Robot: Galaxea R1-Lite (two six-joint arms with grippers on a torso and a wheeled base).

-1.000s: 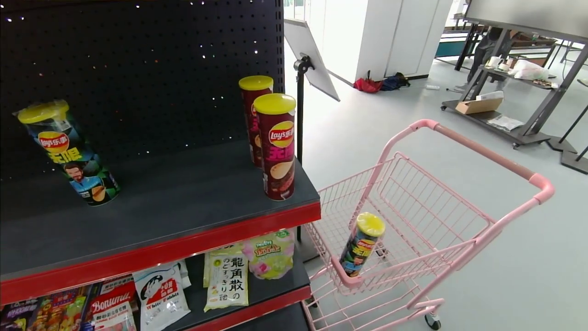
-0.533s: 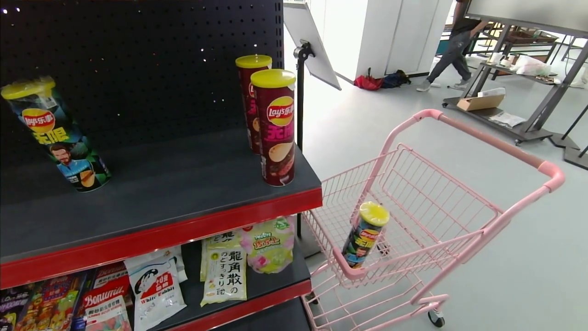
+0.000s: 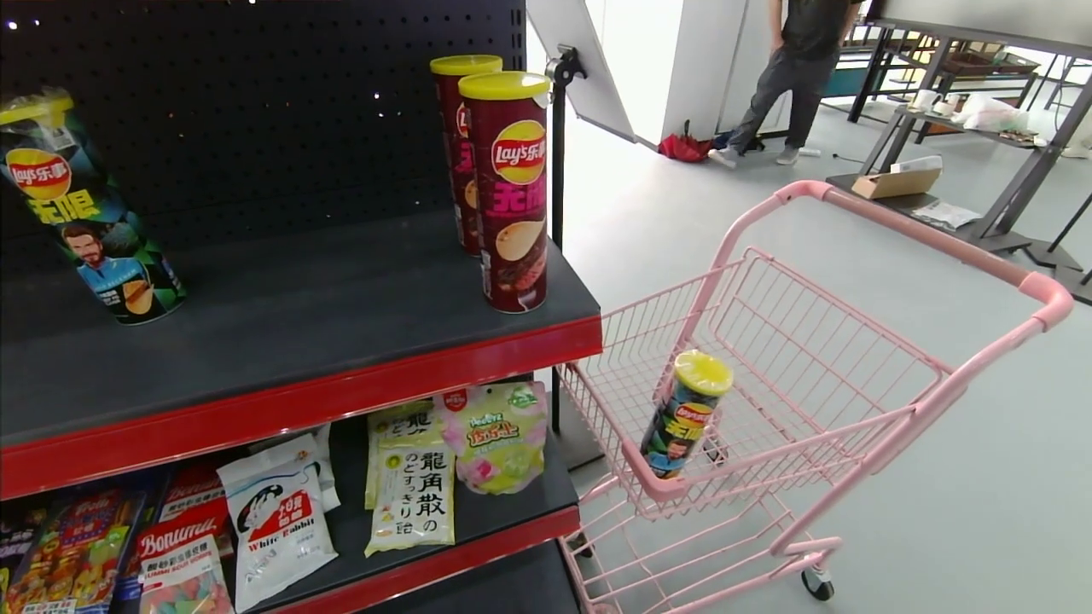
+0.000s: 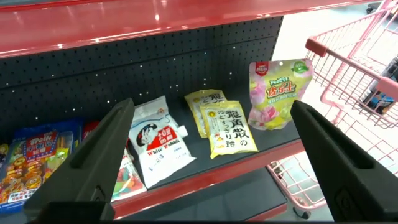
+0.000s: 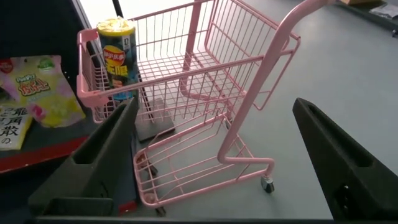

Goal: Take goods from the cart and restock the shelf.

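Right, the chip can (image 3: 687, 414) stands in the pink cart (image 3: 921, 237), in the basket corner closest to the shelf (image 3: 324, 298), at about 8 o'clock of the basket in the head view. Its long axis is near vertical, yellow lid up, top tipped slightly toward 1 o'clock. Whether it touches the wire wall, cannot tell. The cart sits at 3 o'clock of the shelf, just beside its end.

The right tool (image 5: 214, 102) has fingers spread wide with nothing between them. It faces the cart, the can ahead and off toward one finger. The left tool (image 4: 212, 106) is equally spread and empty, facing snack bags (image 4: 233, 127) on the tier below.

Judgement: the right arm is nearer, and a side-on grasp across the can's body suits the upright axis. The top board has room between the dark can (image 3: 85, 213) at 9 o'clock and the maroon cans (image 3: 512, 188) at 3 o'clock.
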